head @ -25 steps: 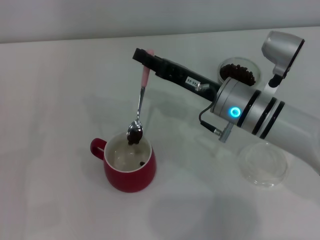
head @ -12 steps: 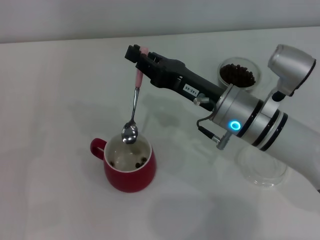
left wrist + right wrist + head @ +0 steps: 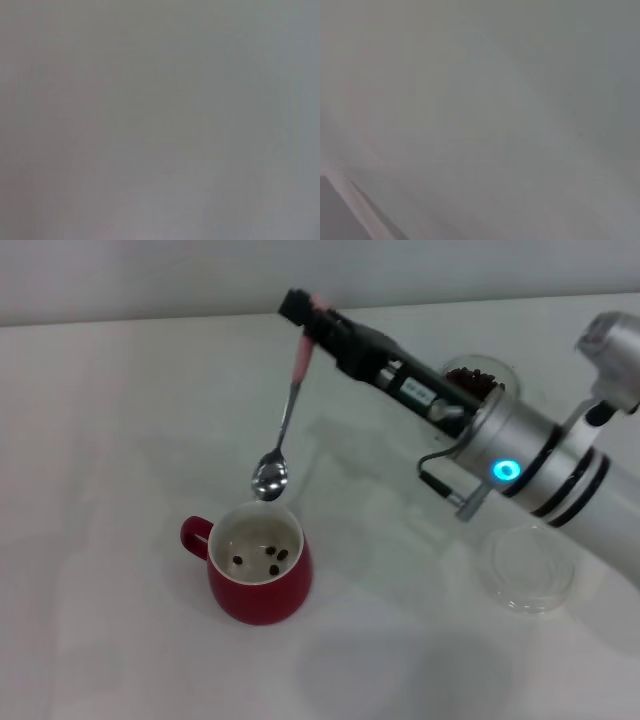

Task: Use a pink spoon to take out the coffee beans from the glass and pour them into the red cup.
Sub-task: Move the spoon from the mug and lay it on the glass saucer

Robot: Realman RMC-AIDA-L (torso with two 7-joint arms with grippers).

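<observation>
Above the red cup, in the head view, the right hand is clenched on the pink spoon at the top of its pink handle; spoon hangs nearly vertical, tilted a bit, w/ its metal bowl lowest, just over the cup's far rim and not touching it. Spoon bowl looks empty & shiny. A few coffee beans lie on the off-white bottom inside the cup; cup stands upright on the white tabletop, loop handle toward the robot's left. Right arm reaches in from the right side, diagonal across the tabletop, a blue light ring glowing on its wrist. Behind the arm, partly hidden, the glass w/ a dark heap of beans in it, well apart from the cup. A flat clear dish sits nearer the robot, below the forearm. Left hand not in view; both wrist views show only blank grey, nothing to tell there
</observation>
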